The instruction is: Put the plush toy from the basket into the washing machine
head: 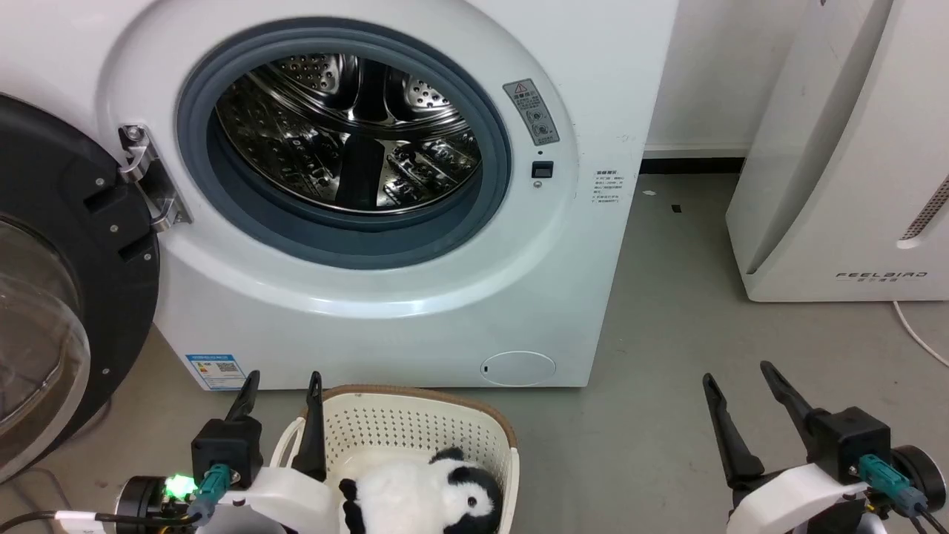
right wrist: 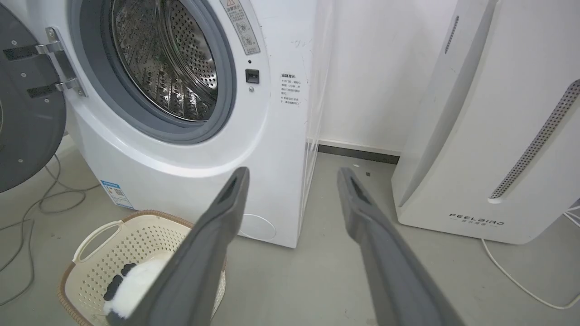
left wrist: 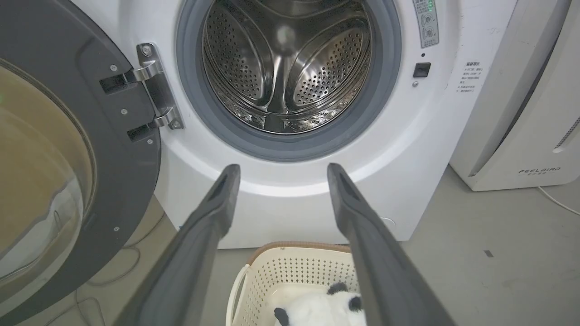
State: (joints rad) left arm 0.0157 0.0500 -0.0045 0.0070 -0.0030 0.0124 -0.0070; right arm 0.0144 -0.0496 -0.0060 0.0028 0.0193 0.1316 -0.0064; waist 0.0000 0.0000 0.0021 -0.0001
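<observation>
White washing machine [head: 415, 311], grey gasket [head: 348, 245], shiny steel drum [head: 296, 141] dotted with holes, door [head: 96, 222] framed in black. The basket [head: 400, 426] shows cream, perforated all over, brown along its rim. And the plush toy [head: 400, 493] is fluffy black-and-white.

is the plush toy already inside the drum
No, the plush toy lies in the basket on the floor in front of the washing machine.

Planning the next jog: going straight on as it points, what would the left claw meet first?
Likely the white front of the washing machine, below the drum opening; depth is unclear. The left claw points above the basket and plush toy.
</observation>
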